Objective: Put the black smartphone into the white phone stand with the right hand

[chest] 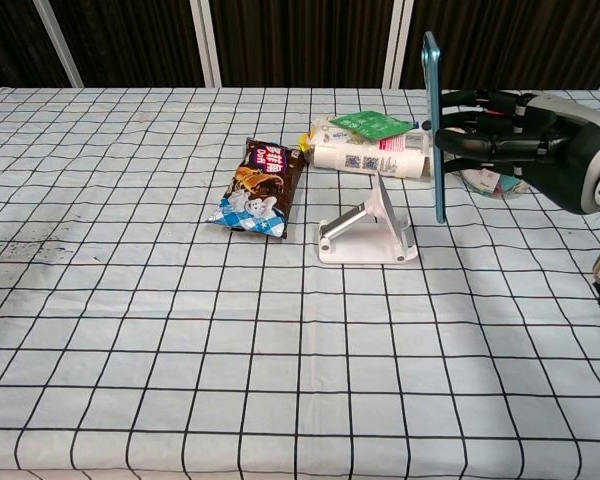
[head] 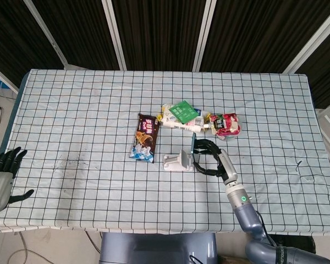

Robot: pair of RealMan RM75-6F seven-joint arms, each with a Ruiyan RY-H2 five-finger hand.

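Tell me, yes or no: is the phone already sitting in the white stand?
No. In the chest view the black smartphone is held upright in the air by the right hand, just right of the white phone stand.

Behind the right robot hand (chest: 500, 135), the red pouch (chest: 485, 180) is mostly hidden; the phone's (chest: 433, 125) screen is unseen, edge-on; the left robot hand (head: 3, 173) is cropped
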